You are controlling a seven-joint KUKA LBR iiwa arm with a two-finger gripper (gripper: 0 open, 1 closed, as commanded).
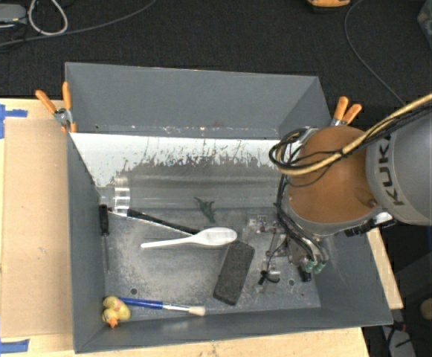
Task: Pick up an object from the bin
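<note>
Hanging low over the right side of the bin [201, 103], the gripper [282, 268] sits just right of a dark rectangular block [234, 272] lying on the floor. From here I cannot tell whether it is spread or closed. A white spoon [193, 238] lies nearby, up and to the left.

readable text: just "KUK", rest unclear | on: big grey rounded metal robot arm link [409, 169] | black letters, running sideways
</note>
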